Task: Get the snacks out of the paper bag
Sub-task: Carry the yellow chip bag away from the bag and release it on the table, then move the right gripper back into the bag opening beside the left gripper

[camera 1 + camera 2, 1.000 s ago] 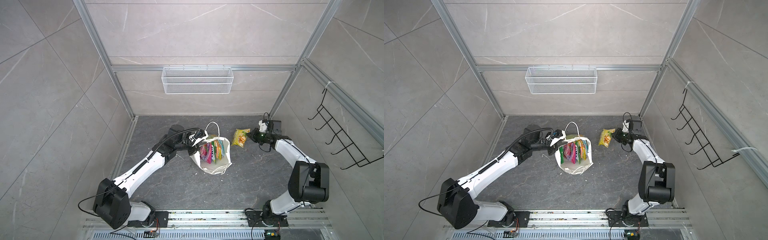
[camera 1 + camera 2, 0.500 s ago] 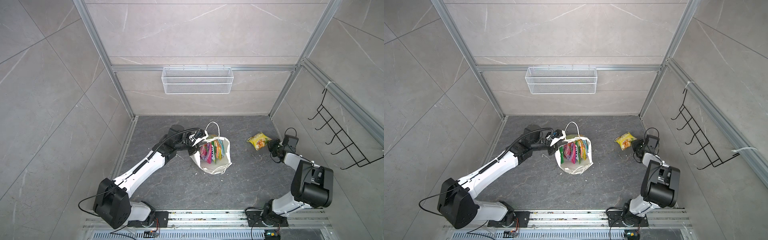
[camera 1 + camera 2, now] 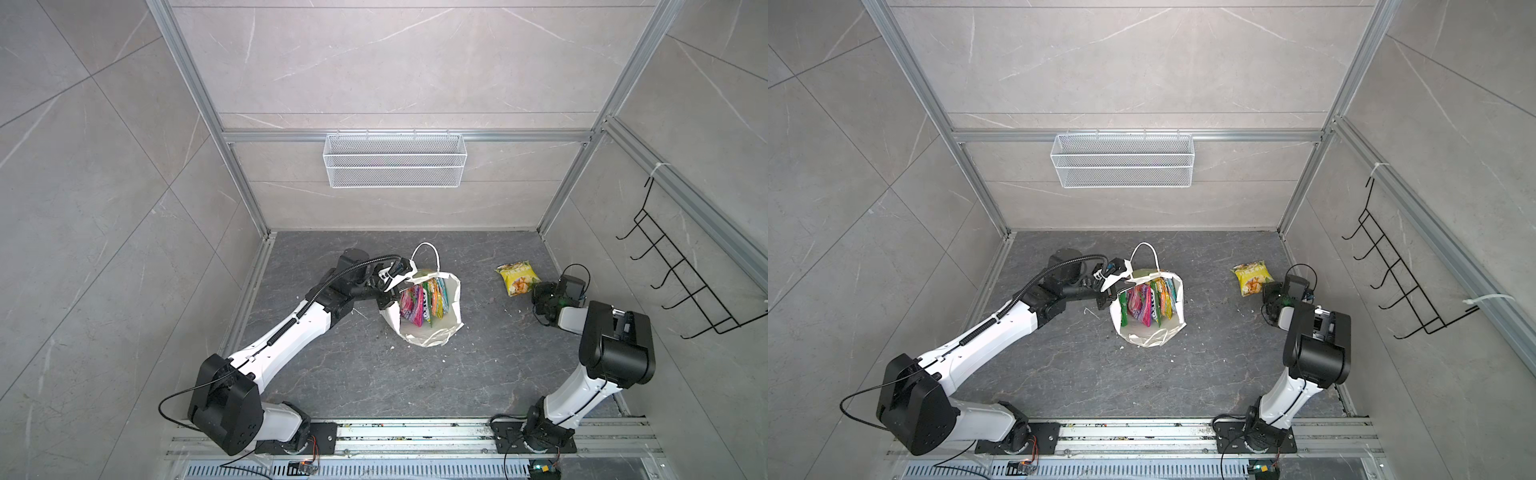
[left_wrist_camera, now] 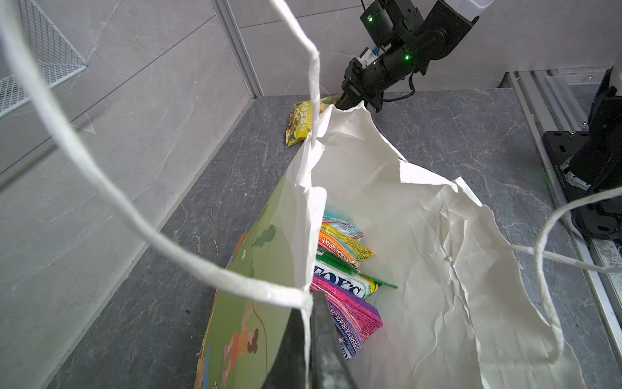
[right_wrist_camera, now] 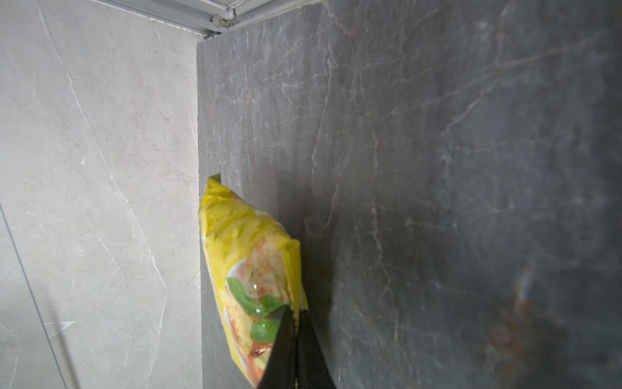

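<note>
The white paper bag stands open mid-floor, in both top views. Several colourful snacks stand upright inside it, some lettered "FOX'S". My left gripper is shut on the bag's rim beside a cord handle, on the bag's left side. A yellow snack pouch lies on the floor to the right of the bag, near the right wall. My right gripper is shut on that pouch's edge, low over the floor.
A white wire mesh basket hangs on the back wall. A black hook rack sticks out from the right wall. The arms' base rail runs along the front edge. Small white scraps dot the dark floor.
My right arm has carried the yellow pouch from beside the bag to the right, toward the wall, and folded back. The left gripper and the bag have stayed put.
</note>
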Controlling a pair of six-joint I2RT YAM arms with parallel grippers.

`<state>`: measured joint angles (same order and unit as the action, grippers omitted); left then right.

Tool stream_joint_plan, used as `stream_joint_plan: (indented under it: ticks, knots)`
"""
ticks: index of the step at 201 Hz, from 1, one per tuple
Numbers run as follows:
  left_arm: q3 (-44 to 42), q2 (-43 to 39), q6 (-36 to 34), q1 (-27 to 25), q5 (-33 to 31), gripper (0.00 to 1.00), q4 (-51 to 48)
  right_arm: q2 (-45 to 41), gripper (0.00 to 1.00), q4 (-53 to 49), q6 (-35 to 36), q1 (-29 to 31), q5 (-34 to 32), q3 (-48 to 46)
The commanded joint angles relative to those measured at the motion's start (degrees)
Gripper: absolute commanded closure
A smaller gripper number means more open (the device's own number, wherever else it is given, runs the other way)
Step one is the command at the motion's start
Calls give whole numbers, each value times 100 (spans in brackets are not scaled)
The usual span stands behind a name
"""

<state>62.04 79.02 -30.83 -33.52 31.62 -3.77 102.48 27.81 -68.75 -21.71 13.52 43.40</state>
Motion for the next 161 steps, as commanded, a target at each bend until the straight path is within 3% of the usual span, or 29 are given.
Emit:
stream_joint_plan:
  ticks: [1,38,79,105,134,151,161]
  knots:
    - [221,25,-53,-23,172,100,65,243,84,408,-239,84,295,17]
    - [262,25,-55,-23,202,100,3,-273,63,18,-109,243,159,-304]
    - [317,52,-90,-23,218,100,-84,-1076,54,-693,64,215,14,-450]
    - [311,44,-79,-24,197,100,-99,-1962,50,-943,-242,220,-332,-955]
    - [324,47,-70,-21,181,100,-106,-2995,52,-1419,687,441,187,-651]
    - [386,43,-71,-23,213,100,-195,-3546,54,-2206,1887,947,576,-54]
    - [403,19,-65,-23,246,100,-227,-3938,55,-2904,2626,1432,414,309]
